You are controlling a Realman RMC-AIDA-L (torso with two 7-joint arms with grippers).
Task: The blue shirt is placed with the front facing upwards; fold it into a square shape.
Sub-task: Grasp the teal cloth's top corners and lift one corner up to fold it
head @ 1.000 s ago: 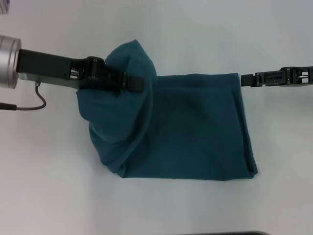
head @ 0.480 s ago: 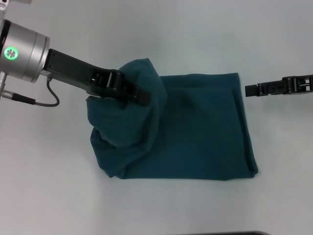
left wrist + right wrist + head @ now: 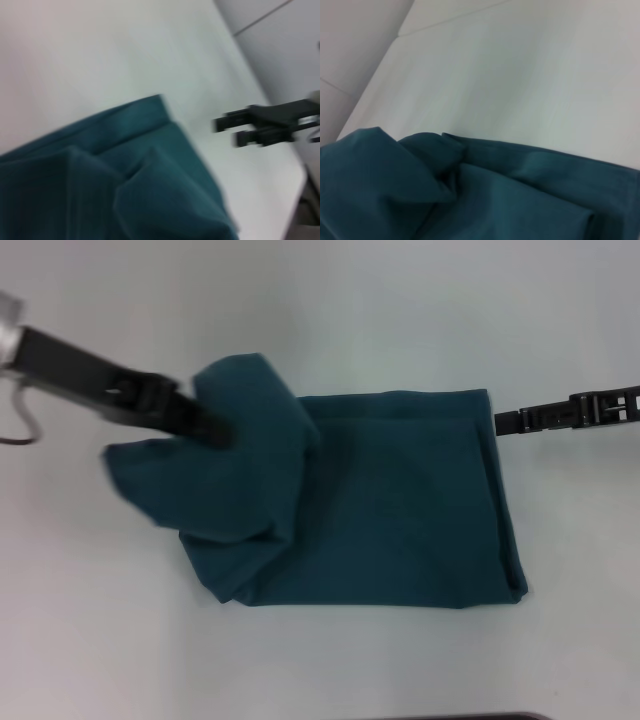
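shirt: the blue shirt lies mid-tabletop, already folded down to a rough rectangle; no letters or neck tag on show. Its left end is bunched and lifted off the flat part.
left jaws: my left gripper is at that raised bunch, tips buried in the cloth. Looks clamped on a fold of it, with fabric draping below and to the left of the tips.
right jaws: my right gripper is at the shirt's far right corner, just beside the edge. Can't tell from these views whether it's touching; the jaws stand part open.
done: long folds look in, judging by the doubled edges along the right side and the near right corner.
left to do: my read is the final cross fold. The lifted left end has to be laid out flat to the left first, then folded over and squared. Outline isn't square yet, and the near left corner is rumpled.
tabletop: plain pale tabletop, matte, nothing else on it in view.
room: wrist views show the tabletop edge, with a grey surface and a seam line beyond. Nothing more legible.
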